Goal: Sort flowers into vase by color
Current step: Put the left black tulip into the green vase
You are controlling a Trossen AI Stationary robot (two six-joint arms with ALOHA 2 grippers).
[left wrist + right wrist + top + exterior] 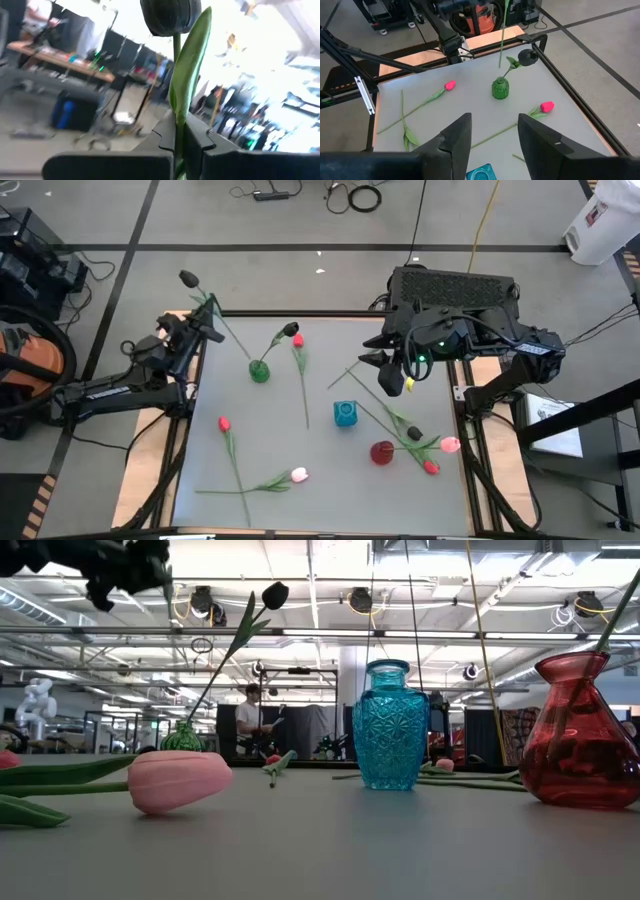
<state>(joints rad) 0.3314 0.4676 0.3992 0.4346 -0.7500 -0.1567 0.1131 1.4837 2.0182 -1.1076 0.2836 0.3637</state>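
Note:
My left gripper (205,328) is at the table's far left corner, shut on a near-black tulip (188,278). The tulip's bud (170,15) stands above the fingers. Its stem's lower end (500,62) hangs just over the small green vase (259,370). That vase (500,88) holds another near-black tulip (291,330) by its stem. My right gripper (394,376) is open and empty, hovering over the far right of the table; its fingers (457,137) stand partly apart. The blue vase (345,414) and the red vase (382,452) stand to the right of the middle. My left gripper pinches the near-black tulip's stem (178,131) between its two fingers, below the bud, with a leaf caught alongside. The fingers lie across the stem. The tulip is lifted clear and hangs tilted, bud up and the lower end of its stem above the green vase.
Loose tulips lie flat on the table: a red one (298,340) by the green vase, a red one (224,423) and a pink one (298,474) near the left front, and a dark (414,435), a pink (450,444) and a red one (431,467) beside the red vase. A person (250,712) is far behind the table.

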